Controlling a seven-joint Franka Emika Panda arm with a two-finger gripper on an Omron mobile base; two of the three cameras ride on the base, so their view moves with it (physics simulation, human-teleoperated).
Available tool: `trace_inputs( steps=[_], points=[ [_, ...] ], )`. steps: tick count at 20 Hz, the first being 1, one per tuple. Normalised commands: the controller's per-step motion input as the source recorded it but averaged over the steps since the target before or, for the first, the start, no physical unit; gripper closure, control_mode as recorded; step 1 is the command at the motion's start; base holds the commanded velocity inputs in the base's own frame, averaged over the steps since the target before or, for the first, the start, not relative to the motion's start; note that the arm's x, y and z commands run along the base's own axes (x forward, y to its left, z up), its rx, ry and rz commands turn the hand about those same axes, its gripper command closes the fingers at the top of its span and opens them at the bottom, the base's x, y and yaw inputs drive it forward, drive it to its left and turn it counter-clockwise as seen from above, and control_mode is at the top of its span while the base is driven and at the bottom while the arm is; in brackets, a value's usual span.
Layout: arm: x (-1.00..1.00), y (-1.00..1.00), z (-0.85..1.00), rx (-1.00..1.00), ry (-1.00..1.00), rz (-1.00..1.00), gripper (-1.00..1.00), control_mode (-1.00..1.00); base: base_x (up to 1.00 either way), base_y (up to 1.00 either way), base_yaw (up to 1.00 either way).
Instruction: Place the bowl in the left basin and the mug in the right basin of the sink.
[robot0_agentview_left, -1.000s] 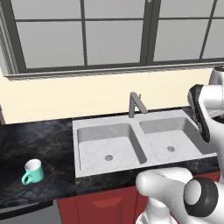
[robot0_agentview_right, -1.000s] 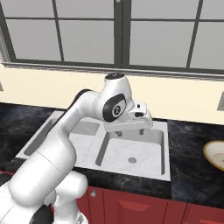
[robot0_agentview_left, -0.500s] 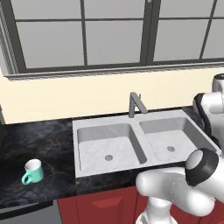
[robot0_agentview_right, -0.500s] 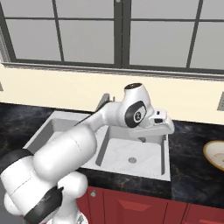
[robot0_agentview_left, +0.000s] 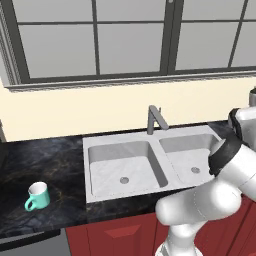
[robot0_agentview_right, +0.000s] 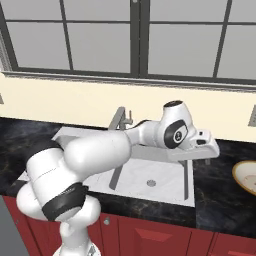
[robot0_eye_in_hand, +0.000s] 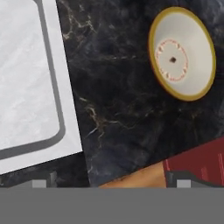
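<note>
The arm reaches across the sink (robot0_agentview_right: 75, 135) toward its right end, and the hand (robot0_agentview_right: 207, 150) hangs above the sink's right rim, next to the dark counter (robot0_agentview_right: 220, 195). In the hand view its two fingertips (robot0_eye_in_hand: 43, 181) show far apart at the bottom edge with nothing between them, so the hand is open and empty.

The bowl (robot0_eye_in_hand: 181, 59) lies on the counter (robot0_eye_in_hand: 118, 100) right of the sink, well clear of the rim. It sits upright, cream inside with a tan rim and a small dark spot at its centre. In the right base view the bowl (robot0_agentview_right: 246, 176) is cut off by the picture's right edge, near the hand but apart from it. A corner of the sink (robot0_eye_in_hand: 26, 87) fills the left side of the hand view, its rounded rim line visible.

The mug (robot0_agentview_left: 38, 196) stands upright on the counter (robot0_agentview_left: 45, 165) left of the sink (robot0_agentview_left: 95, 145), well apart from it, its handle pointing toward the front left. The left basin (robot0_agentview_left: 125, 167) and the right basin (robot0_agentview_left: 187, 157) each show a round grey drain, and neither holds anything. The faucet (robot0_agentview_left: 156, 119) rises behind the divider between them. Red cabinet fronts (robot0_agentview_right: 150, 235) run below the counter, and a window (robot0_agentview_left: 130, 40) spans the wall behind.
</note>
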Motion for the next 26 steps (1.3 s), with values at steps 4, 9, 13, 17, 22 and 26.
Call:
trace_inputs(
  steps=[4,9,13,17,22,26],
  points=[
    [0.11,-0.40,-0.08,0.00,0.03,0.00,-1.00,-1.00,0.00,0.00,0.00],
    [0.13,-0.46,-0.17,0.00,0.00,0.00,-1.00,-1.00,0.00,0.00,0.00],
    [0.18,-0.33,-0.21,0.00,-0.01,0.01,-1.00,-1.00,0.00,0.00,0.00],
    [0.26,-0.36,-0.22,0.00,-0.02,0.05,-1.00,-1.00,0.00,0.00,0.00],
    [0.33,-0.39,-0.21,0.00,-0.02,0.08,-1.00,-1.00,0.00,0.00,0.00],
    [0.23,-0.38,-0.16,0.00,-0.06,0.08,-1.00,-1.00,0.00,0.00,0.00]
  ],
)
